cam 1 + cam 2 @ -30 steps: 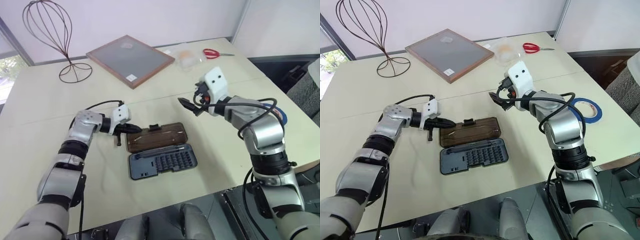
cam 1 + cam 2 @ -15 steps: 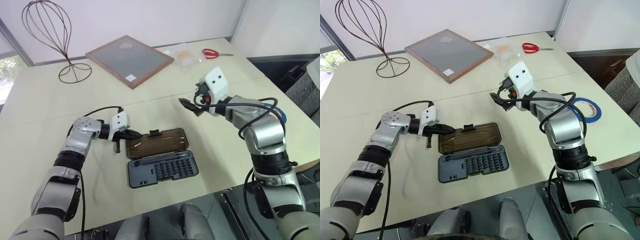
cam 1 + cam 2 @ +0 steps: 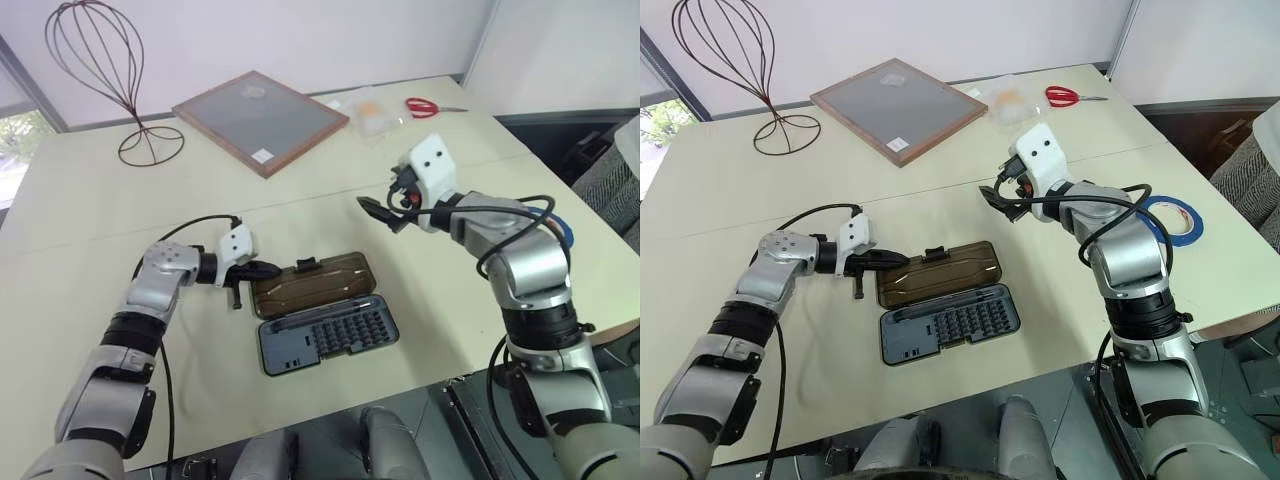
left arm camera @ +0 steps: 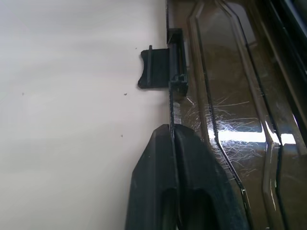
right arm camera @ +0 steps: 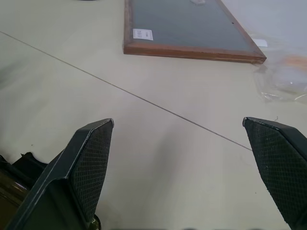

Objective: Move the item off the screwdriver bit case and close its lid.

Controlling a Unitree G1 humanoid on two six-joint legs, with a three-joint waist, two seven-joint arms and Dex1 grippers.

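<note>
Across the whole frame a pale table (image 3: 90,210) is spreading out, carrying everything else. Toward the upper middle a wood-framed grey panel (image 3: 258,118) is lying flat, with a wire stand (image 3: 141,117) rising at the upper left. Just below the centre the screwdriver bit case (image 3: 325,335) is sitting open, its rows of bits showing, and its lid (image 3: 315,283) is lying flat on the table on the case's upper side, hinged along the shared edge. At the right edge, well apart from the case, the blue tape roll (image 3: 1193,225) is resting flat on the table, partly hidden behind the right arm. Near the top, right of the panel, a clear plastic bag (image 3: 372,112) is lying, and red-handled scissors (image 3: 423,105) are lying just beyond it. The right gripper (image 3: 378,213) is hanging above the table in the upper right of centre, its claw spread wide and holding nothing. The left gripper (image 3: 268,269) is reaching to the lid's left end, its claw narrow, fingers (image 4: 158,191) nearly together over the lid's rim; whether they are pinching that rim I cannot tell. A small latch tab (image 4: 151,69) is jutting from the lid's outer edge.
</note>
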